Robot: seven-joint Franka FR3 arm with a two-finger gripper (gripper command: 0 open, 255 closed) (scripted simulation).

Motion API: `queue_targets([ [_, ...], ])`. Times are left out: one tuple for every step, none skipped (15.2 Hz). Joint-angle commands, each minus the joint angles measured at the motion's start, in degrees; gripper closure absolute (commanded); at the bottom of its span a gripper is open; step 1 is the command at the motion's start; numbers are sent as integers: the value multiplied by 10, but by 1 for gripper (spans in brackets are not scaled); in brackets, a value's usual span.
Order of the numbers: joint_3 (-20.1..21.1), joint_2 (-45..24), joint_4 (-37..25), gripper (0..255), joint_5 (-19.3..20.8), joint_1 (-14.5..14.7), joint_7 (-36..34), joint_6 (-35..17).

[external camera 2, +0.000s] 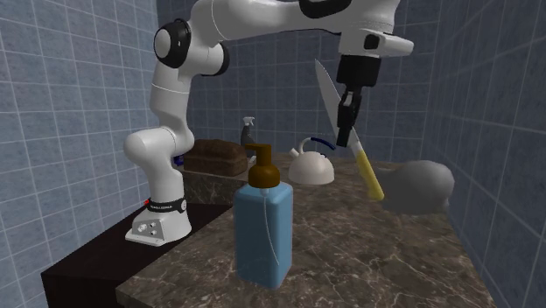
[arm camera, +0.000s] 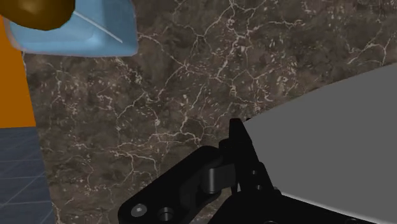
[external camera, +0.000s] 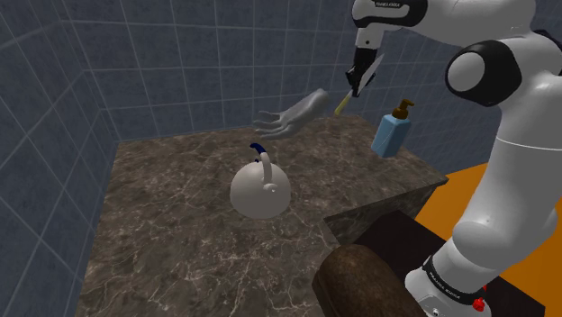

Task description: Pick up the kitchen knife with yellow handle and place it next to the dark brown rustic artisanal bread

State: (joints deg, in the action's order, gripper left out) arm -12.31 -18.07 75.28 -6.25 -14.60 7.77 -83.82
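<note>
- Hemmed in by tiled walls at the far side and at the shoulder view's left; no room there for a wide swing.
- Plenty of bare desk toward the shoulder view's lower left; cut off by an edge on that view's right, with an orange area below.
- Bound for the bread, low beside the base of the arm; probably a tight fold-back, with a risk of knocking the bread on the way down.
- Worth steering wide of the white kettle at mid-desk and the grey hand-shaped thing behind it.
- Near above the blue soap bottle; easily toppled by a low sweep.
- Up in the air, well clear of the desk: knife, blade up, yellow handle hanging down at a slant; prone to pivoting or slipping from so narrow a hold.
- Clenched on the knife, seemingly at the blade just above the handle: claw.
</note>
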Motion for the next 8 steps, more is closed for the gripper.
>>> queue_targets([
  [5,35,46,255,6,15,-17,-13],
  [8,56,74,255,9,23,-27,-21],
  [12,76,101,255,12,31,-37,-29],
  [16,95,126,255,14,39,-48,-36],
  [20,114,150,255,16,46,-59,-43],
  [25,131,173,255,18,53,-71,-49],
  [30,149,194,255,20,59,-82,-54],
  [36,165,215,255,21,66,-94,-59],
])
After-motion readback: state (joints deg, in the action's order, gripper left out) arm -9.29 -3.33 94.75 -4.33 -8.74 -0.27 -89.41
